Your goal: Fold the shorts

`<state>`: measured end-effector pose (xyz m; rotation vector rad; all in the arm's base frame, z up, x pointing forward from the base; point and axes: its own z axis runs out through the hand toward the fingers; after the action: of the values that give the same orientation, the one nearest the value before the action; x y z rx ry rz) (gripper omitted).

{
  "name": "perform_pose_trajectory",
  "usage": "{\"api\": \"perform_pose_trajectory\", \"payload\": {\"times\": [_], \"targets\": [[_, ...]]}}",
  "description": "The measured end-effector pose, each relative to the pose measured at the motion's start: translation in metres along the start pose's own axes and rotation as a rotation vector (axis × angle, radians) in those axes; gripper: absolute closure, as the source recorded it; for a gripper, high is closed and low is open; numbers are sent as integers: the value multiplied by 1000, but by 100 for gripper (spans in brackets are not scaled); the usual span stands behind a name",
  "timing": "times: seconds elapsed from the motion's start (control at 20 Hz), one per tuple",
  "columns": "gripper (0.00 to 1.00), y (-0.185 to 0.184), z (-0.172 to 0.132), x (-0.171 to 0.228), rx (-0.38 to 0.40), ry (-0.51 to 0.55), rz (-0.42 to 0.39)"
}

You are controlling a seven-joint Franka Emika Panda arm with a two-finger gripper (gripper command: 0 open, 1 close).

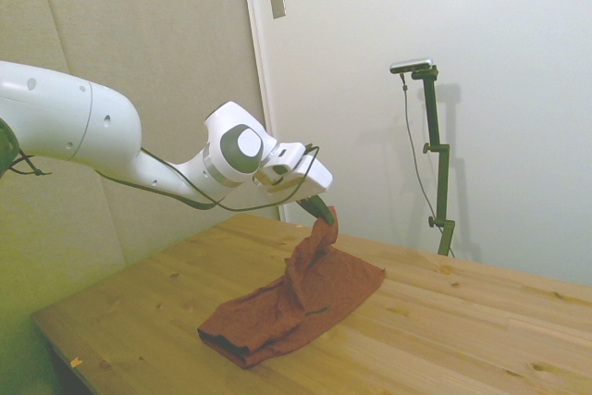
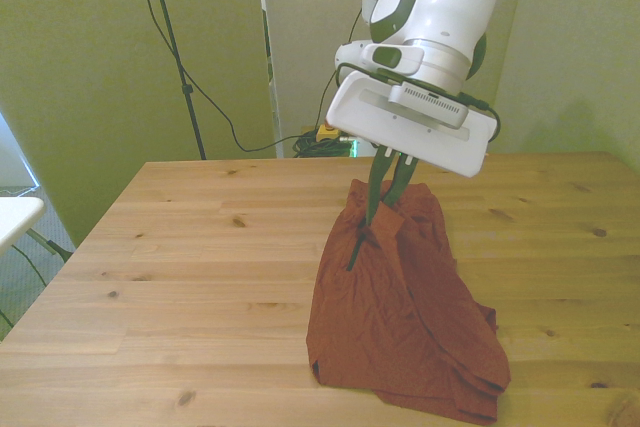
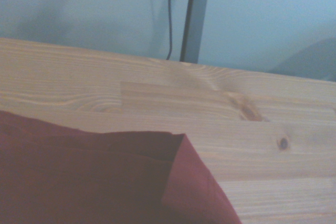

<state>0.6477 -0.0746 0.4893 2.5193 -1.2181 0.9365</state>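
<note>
Here, the shorts (image 1: 305,307) are soft rust-red cloth, matte and creased, lying near the middle of the wooden table (image 1: 481,321). One part is pulled up into a peak; the rest slumps in loose folds on the boards, with a doubled hem at the low end. The table is pale pine planks, knotty, with clear grain. From the wrist camera, a cloth corner (image 3: 191,182) shows folded over against the wood. The white arm reaches out over the table, its wrist angled downward. The gripper (image 1: 325,214) has dark slim fingers (image 2: 378,202) pinched together on the raised fabric, holding the peak above the table. Plain walls stand behind.
</note>
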Motion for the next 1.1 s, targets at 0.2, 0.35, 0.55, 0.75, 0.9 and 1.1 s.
{"api": "perform_pose_trajectory", "payload": {"times": [0.2,0.35,0.55,0.75,0.9,1.1], "targets": [[0,4,19,10,-19,1,5],[0,4,27,18,-17,-10,21],[0,8,27,30,-14,-3,32],[0,13,27,37,-16,-3,32],[0,15,25,39,-16,-2,33],[0,17,8,7,-26,-140,42]]}}
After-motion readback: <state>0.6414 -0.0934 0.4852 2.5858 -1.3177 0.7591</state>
